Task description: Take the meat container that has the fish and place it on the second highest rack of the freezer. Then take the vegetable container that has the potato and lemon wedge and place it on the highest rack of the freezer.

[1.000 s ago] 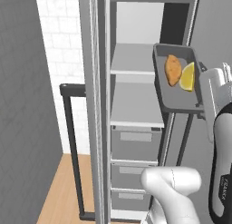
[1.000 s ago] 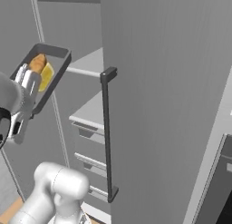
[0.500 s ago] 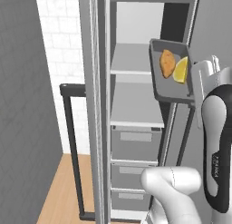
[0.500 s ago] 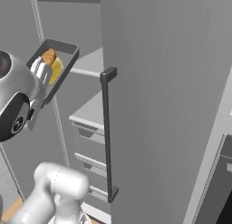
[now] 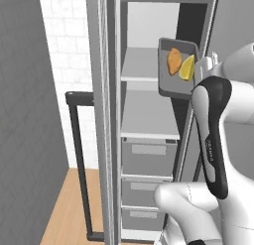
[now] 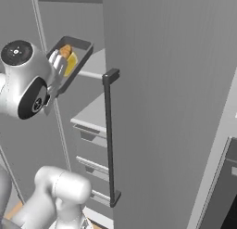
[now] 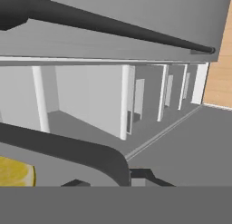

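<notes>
One vegetable container (image 5: 176, 68), dark grey, is held tilted steeply in front of the open freezer (image 5: 149, 115), level with the highest rack (image 5: 141, 65). Two items are carried in it: a potato (image 5: 174, 60) and a lemon wedge (image 5: 187, 69), lying side by side. The tool (image 5: 204, 66) is seen clamped together on the container's near rim. One second rack (image 5: 149, 117) is noted below, above three grey drawers (image 5: 149, 157). A dark door handle (image 6: 109, 135) is seen in the right base view.
</notes>
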Tool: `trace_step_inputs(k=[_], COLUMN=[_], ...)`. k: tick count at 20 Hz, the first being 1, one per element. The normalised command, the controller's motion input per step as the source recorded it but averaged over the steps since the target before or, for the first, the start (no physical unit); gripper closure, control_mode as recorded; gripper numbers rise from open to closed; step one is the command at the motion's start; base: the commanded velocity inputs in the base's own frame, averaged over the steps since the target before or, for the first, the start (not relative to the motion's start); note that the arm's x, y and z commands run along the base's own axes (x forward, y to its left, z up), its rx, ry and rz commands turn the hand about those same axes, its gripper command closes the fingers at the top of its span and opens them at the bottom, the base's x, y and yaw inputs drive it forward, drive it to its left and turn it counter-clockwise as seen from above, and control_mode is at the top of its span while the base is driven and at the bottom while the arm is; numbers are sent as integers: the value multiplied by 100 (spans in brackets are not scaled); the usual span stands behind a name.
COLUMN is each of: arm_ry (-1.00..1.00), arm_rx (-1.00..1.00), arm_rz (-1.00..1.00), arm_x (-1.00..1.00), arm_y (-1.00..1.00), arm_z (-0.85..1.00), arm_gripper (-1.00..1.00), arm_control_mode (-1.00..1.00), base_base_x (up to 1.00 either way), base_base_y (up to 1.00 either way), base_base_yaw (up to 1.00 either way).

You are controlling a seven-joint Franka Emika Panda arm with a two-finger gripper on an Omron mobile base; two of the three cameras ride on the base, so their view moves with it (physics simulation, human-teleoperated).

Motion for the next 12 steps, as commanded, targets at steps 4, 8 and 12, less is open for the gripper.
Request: trace_step_inputs(k=[4, 8, 12], arm_ry=[-1, 0, 0], arm_rx=[0, -2, -1], arm_rz=[-1, -6, -8], arm_x=[49, 48, 31], arm_y=[-5, 0, -9], arm_z=[0, 0, 2], arm_gripper=[100, 100, 100], arm_control_mode=[-100, -100, -100], base_base_x=[0, 0, 0], base_base_y=[0, 0, 0], base_base_yaw=[0, 0, 0])
